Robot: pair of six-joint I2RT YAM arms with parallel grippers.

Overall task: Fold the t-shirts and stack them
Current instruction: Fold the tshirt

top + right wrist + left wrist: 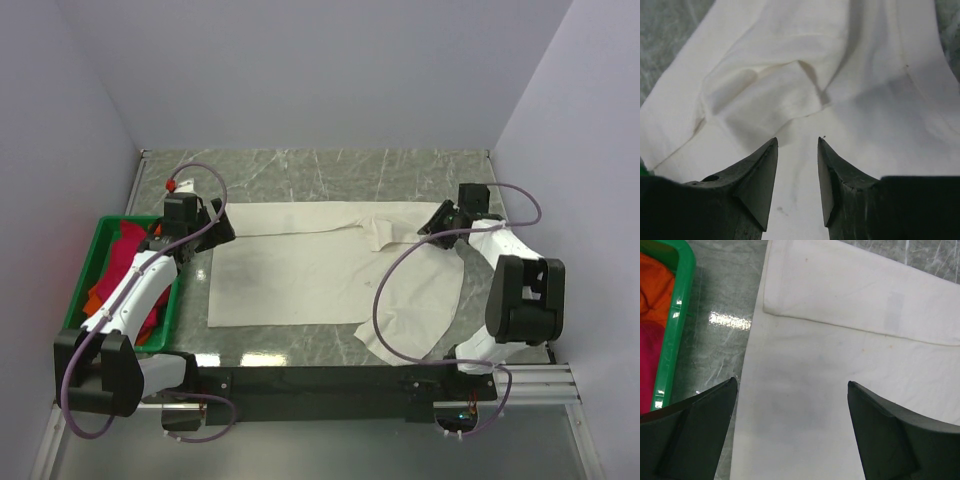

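A large cream t-shirt (300, 275) lies spread on the marble table, its far edge folded over into a band and its right side rumpled. My left gripper (216, 226) hovers over the shirt's left edge (790, 340), wide open with nothing between the fingers (705, 430). My right gripper (441, 217) hangs over the shirt's right part, its jaws apart and empty above a puckered fold of cloth (765, 92). A crimson-pink t-shirt (122, 262) and an orange t-shirt (92, 297) lie bunched in the green crate.
The green plastic crate (125, 219) stands at the table's left edge, close beside the left arm; its rim (675, 325) shows in the left wrist view. Grey walls enclose the table on three sides. Bare marble (300, 165) lies beyond the shirt.
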